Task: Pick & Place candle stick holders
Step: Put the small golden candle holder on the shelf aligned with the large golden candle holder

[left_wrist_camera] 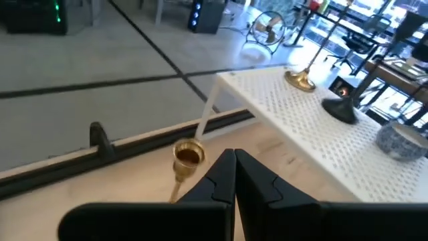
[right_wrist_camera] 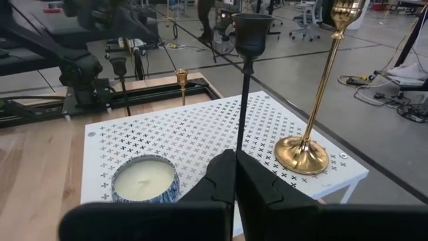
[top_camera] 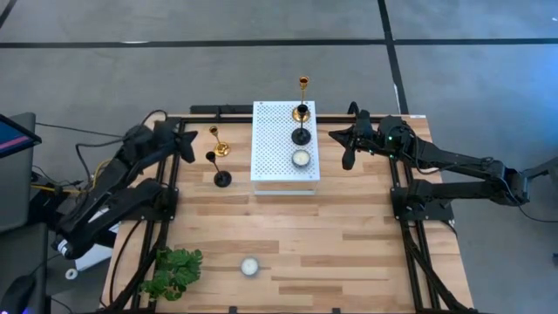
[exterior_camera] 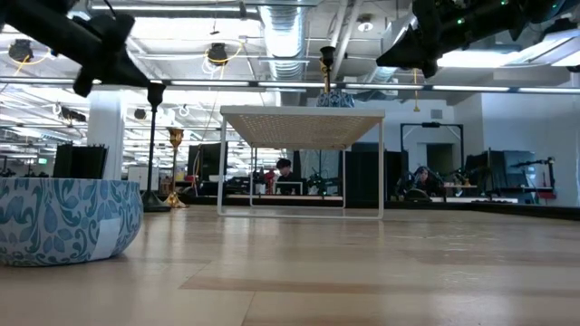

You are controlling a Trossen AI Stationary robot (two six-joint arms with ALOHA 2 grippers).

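You had two candle stick holders up on the white perforated stand [top_camera: 270, 148]: a gold holder [top_camera: 303, 84] at the far edge and a black holder [top_camera: 301, 133] in front of it, with a candle jar [top_camera: 301, 158] nearer. Two waited on the table to the stand's left, the second gold holder [top_camera: 218, 144] and the second black holder [top_camera: 221, 178]. Your left gripper [left_wrist_camera: 231, 175] hung just beside that gold one's cup, fingers pressed together, holding nothing. My read: you needed to spread them first, then come down straddling the slim stem and grip low, as it looked tippy. Your right gripper [right_wrist_camera: 231, 175] hovered beside the stand, pinched together and empty too.
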